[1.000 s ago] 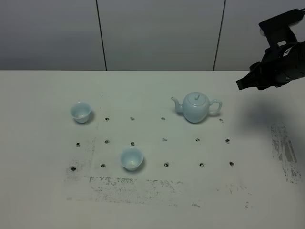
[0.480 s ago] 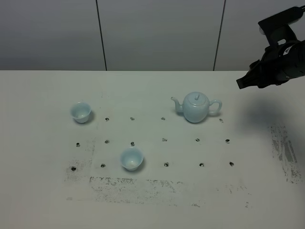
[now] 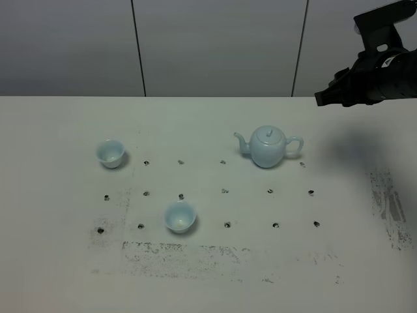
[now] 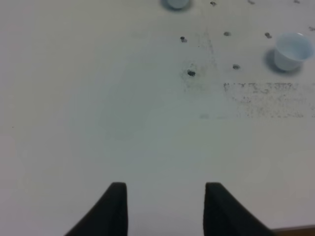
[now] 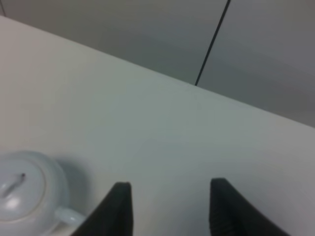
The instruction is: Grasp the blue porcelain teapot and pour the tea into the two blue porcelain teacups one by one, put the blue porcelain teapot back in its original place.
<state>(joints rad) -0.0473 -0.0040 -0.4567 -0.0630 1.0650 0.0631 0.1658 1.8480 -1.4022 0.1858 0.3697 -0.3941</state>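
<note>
Two small teacups stand on the white table (image 3: 58,274) in the high view: the far-left teacup (image 3: 111,152) and the near teacup (image 3: 180,216), both pale blue, glossy and bowl-shaped on a narrow foot. The blue porcelain teapot (image 3: 268,147) sits upright right of centre, round and glazed, with its knobbed lid on, its spout pointing left and its loop handle to the right. The right gripper (image 3: 324,98) hangs above the table, right of the teapot and farther back, well apart from it. The table is matte, dotted with rows of small dark holes (image 3: 225,191) and scuffed grey patches. In the left wrist view the left gripper (image 4: 165,187) spreads two black fingers over bare table with nothing between them, and both teacups lie well beyond it. In the right wrist view the right gripper's fingers likewise stand apart and empty, with the teapot's lid and handle below them, off to one side and untouched.
</note>
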